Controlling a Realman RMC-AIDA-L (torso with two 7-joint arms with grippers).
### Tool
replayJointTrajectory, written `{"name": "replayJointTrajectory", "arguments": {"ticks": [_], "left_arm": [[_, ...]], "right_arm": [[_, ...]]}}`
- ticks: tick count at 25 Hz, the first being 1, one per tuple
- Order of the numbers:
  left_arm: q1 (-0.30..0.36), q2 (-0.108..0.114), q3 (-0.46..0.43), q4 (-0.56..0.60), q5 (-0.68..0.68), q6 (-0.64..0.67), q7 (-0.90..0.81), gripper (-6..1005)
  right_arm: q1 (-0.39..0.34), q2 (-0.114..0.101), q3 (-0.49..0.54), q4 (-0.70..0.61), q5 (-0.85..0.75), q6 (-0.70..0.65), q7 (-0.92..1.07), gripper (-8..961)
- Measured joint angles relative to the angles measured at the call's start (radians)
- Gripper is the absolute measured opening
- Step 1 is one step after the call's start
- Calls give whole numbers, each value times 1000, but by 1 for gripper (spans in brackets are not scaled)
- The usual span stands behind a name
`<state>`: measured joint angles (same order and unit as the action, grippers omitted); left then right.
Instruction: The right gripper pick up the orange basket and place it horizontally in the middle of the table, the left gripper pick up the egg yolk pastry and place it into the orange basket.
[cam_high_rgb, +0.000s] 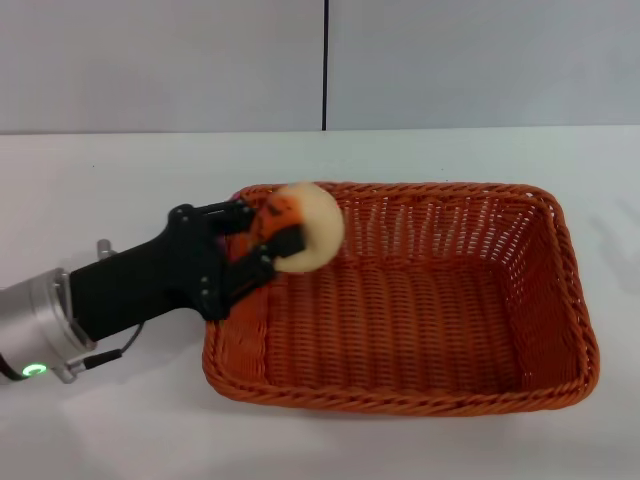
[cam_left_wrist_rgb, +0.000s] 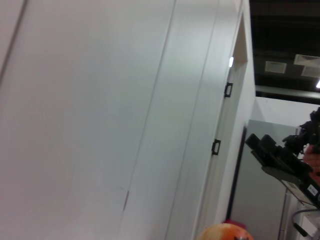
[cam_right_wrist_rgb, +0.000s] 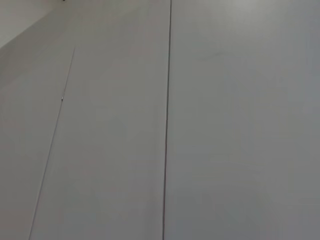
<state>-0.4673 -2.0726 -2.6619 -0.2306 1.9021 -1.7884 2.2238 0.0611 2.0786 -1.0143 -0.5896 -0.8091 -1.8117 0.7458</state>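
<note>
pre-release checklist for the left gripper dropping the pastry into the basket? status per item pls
1. Egg yolk pastry held by the left gripper: ok, fingers starting to open around it.
2. Pastry over the orange basket opening: ok, it sits just inside the basket's left rim.
3. Basket lying horizontally near the middle of the table: ok.
4. Basket floor under the drop free of items: ok, only bare wicker shows.
5. Height of pastry above the basket floor: cannot tell from the head view.
6. Right gripper out of the way: cannot tell where it is; it is not in the head view, and its wrist view shows only wall panels.
</note>
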Motion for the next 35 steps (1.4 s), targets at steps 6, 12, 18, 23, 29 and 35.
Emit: {"name": "replayJointTrajectory", "arguments": {"ticks": [6, 12, 18, 23, 29, 35], "left_arm": [[0, 1, 25, 15, 4, 3, 1, 370], [33, 7, 11, -10, -4, 0, -4, 651], [158, 11, -124, -164, -125, -4, -5, 811], [232, 12, -187, -210, -241, 13, 4, 818], [323, 11, -217, -209, -386, 94, 27, 817], [375, 9, -219, -143, -501, 130, 114, 817]], "right_arm": [[3, -1, 0, 9, 1, -5, 0, 480], [5, -1, 1, 9, 1, -5, 0, 484], [2, -1, 44, 15, 2, -4, 0, 488], [5, 2, 177, 93, 3, -7, -22, 491], [19, -4, 340, 221, 3, -15, -52, 496], [24, -5, 419, 298, 5, -25, -124, 500]]}}
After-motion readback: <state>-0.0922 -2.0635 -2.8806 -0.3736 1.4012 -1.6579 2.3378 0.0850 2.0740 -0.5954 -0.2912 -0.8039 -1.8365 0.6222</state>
